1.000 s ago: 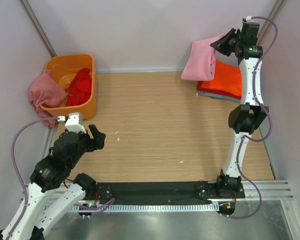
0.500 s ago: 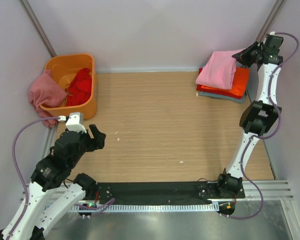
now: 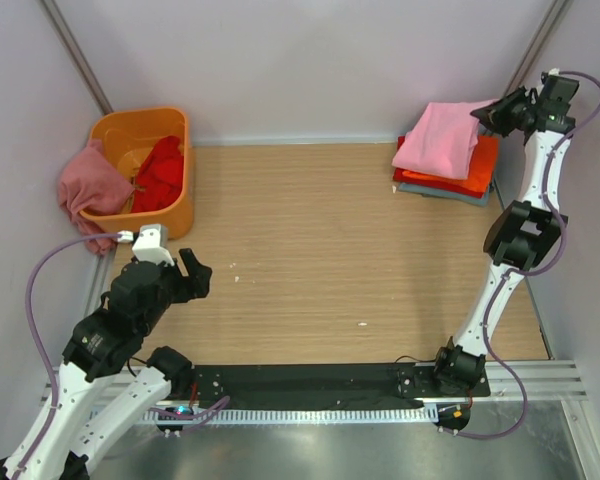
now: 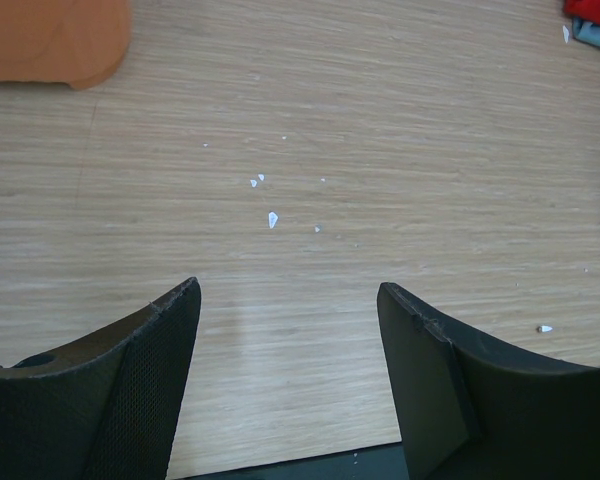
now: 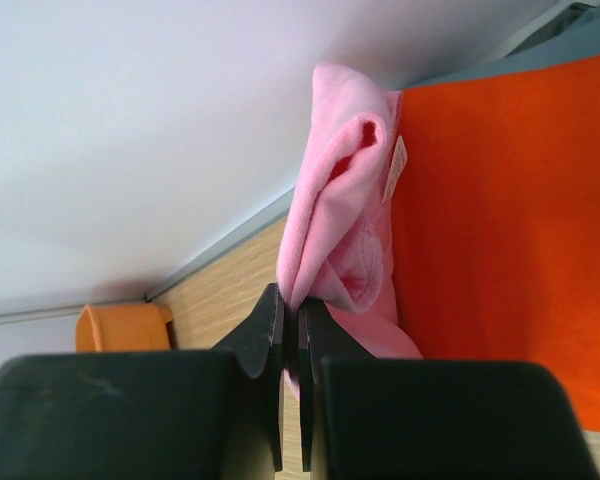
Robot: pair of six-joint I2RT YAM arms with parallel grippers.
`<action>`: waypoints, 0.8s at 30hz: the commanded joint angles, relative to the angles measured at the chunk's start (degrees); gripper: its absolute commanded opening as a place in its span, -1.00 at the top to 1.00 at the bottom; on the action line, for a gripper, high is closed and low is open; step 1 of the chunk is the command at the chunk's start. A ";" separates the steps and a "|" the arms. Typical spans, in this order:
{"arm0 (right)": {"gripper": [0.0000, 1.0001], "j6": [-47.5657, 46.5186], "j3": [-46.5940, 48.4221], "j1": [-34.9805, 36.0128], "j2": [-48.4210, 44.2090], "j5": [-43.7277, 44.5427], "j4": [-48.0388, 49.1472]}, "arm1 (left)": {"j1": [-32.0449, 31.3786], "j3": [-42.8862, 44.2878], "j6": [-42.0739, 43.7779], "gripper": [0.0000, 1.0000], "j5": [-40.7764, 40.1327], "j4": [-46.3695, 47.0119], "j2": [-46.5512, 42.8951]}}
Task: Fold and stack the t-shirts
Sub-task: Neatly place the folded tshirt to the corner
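A folded light pink t-shirt (image 3: 438, 138) lies on top of a stack at the back right, over an orange t-shirt (image 3: 477, 163) and a grey-blue t-shirt (image 3: 458, 194). My right gripper (image 3: 485, 114) is shut on the pink shirt's edge (image 5: 330, 230) next to the orange shirt (image 5: 500, 220). A red t-shirt (image 3: 160, 172) lies in the orange tub (image 3: 176, 210) at the back left, and a dusty rose t-shirt (image 3: 87, 185) hangs over its left rim. My left gripper (image 3: 192, 272) is open and empty above bare table (image 4: 290, 290).
White walls close the back and sides. The wooden table (image 3: 320, 250) has small white specks (image 4: 270, 218). A corner of the tub (image 4: 50, 45) shows at the upper left of the left wrist view. A black rail (image 3: 310, 385) runs along the near edge.
My right gripper carried the pink shirt rightwards and lowered it onto the stack, where it now covers part of the orange shirt. The left arm has not moved.
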 commanded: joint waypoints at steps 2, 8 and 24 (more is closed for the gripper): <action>0.97 3.48 2.68 -1.98 0.39 -5.17 6.02 | 0.31 -0.21 0.67 -0.45 0.03 2.61 0.03; 0.78 3.22 -1.01 -2.51 7.23 -2.90 8.57 | 0.31 -0.21 0.49 -0.45 -0.41 2.60 0.38; -0.67 -5.12 -4.33 -3.56 -2.03 9.57 3.49 | 0.31 -0.47 0.58 -0.46 -0.06 2.69 -0.32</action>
